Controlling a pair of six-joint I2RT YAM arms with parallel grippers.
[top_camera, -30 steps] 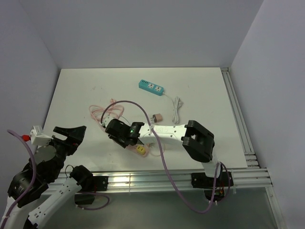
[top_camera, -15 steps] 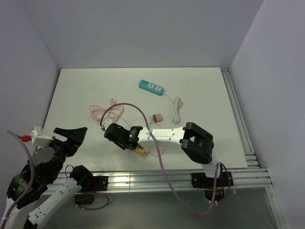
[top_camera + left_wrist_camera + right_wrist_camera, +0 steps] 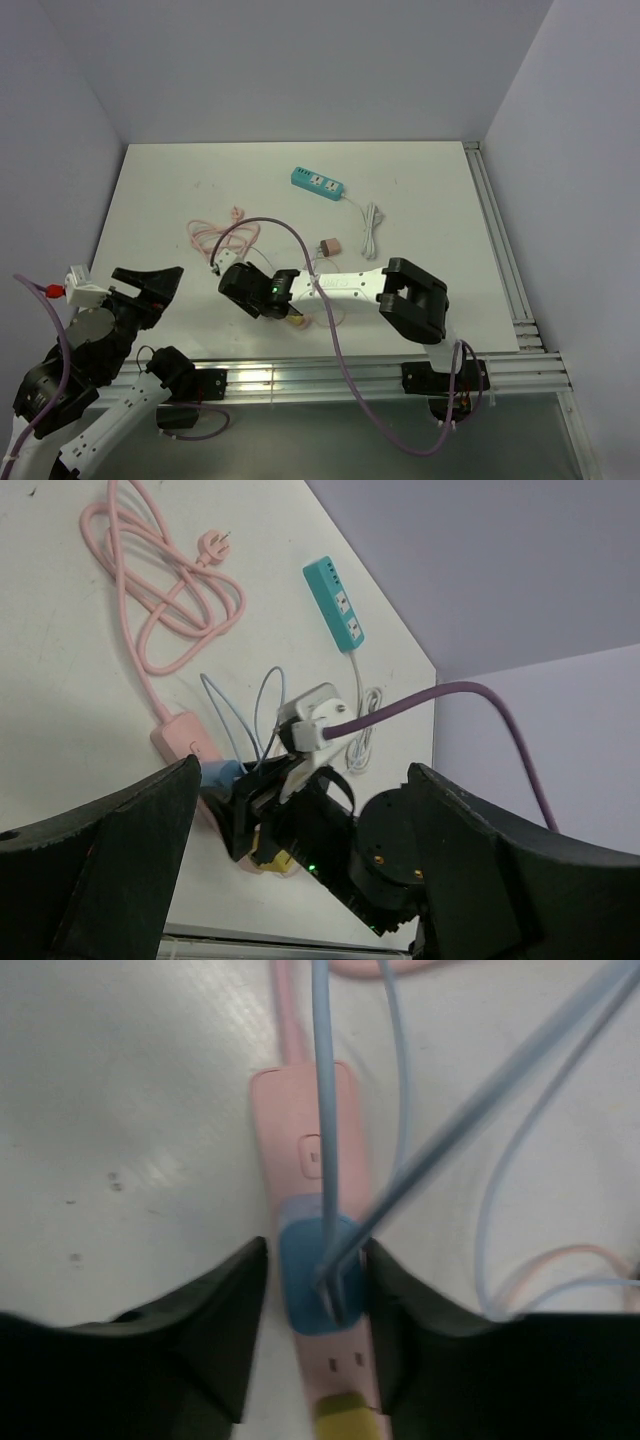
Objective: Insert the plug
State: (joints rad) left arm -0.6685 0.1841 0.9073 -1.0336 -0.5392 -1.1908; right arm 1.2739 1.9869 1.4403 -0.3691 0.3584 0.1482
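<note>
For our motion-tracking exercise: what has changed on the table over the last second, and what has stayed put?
The right gripper slid a little left and toward the near edge, along the pink power strip; it now straddles the blue plug. It has opened wider, letting go of the plug. The left gripper, teal power strip and pink cable stayed put.

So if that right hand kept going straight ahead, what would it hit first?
Most likely the blue plug on the pink power strip; the right hand straddles it, though how much depth remains is unclear.
</note>
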